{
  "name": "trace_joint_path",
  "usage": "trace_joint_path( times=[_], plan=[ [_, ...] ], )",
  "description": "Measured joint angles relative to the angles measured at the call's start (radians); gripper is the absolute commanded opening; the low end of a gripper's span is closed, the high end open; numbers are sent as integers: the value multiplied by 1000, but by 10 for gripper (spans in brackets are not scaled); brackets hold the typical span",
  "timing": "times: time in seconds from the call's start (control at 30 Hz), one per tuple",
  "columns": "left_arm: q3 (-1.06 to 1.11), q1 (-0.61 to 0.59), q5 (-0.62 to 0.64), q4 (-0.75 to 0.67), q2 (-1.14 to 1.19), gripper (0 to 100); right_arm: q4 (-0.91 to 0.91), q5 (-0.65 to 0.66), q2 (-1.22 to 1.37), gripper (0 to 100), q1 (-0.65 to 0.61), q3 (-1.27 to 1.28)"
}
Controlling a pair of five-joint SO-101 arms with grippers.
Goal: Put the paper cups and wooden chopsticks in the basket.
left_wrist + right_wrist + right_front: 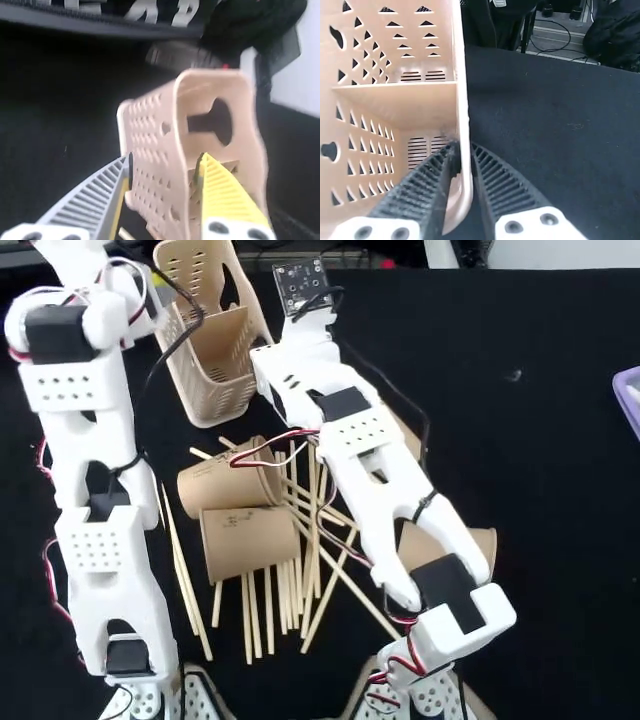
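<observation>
Clamping the side wall of the basket (205, 390), the right gripper (462, 147) has its black fingers closed, one inside the wall and one outside. The left gripper (164, 160) sits at the basket's handle end, its grey and yellow fingers spread open to either side of the perforated wall without clearly pressing it. The basket stands at the far side of the black counter (540, 490). The goods lie just short of it. Two paper cups (225, 480) rest on their sides across a scatter of wooden chopsticks (285, 585), and a third cup (455, 545) lies partly under the right arm. A brown shape (218, 340) inside the basket is its own divider panel, not a cup already stowed. Judging by this, the step in hand is steadying or placing the basket rather than loading it, and most of the task is left to do. The next move probably calls for one arm to let go of the wall, draw clear of the rim and come down over the pile. The nearest cup looks the easiest first pick, since the chopsticks overlap and lie flat.
</observation>
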Motion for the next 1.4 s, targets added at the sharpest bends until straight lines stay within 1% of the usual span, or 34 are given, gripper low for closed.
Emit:
trace_joint_path(
  times=[0.13,0.37,0.57,0.77,0.9,1.07,1.17,1.2,1.23,1.3,1.33,1.37,1.4],
  plan=[
    [160,-3,0,-8,-31,229,0,0,0,11,-2,0],
    [422,3,0,5,-255,229,0,0,0,11,-2,0],
    [690,78,0,-2,-439,230,0,0,-5,11,0,9],
    [914,87,2,-118,-460,230,5,0,-5,11,-2,9],
    [976,103,2,-169,-460,230,5,0,-5,11,-2,9],
    [1073,97,0,-330,-460,228,5,0,-6,11,0,15],
    [1112,95,2,-379,-460,223,0,0,-9,11,2,34],
    [1122,95,2,-385,-460,211,0,0,-9,11,0,35],
    [1135,95,2,-388,-460,179,0,0,-9,11,-2,35],
    [1175,95,2,-397,-462,55,2,0,-9,11,-5,38],
    [1191,97,2,-399,-462,16,5,0,-9,11,-6,40],
    [1197,97,2,-402,-462,45,5,0,-8,11,-8,40],
    [1197,98,2,-405,-462,46,5,0,-8,11,-8,40]
  ],
)
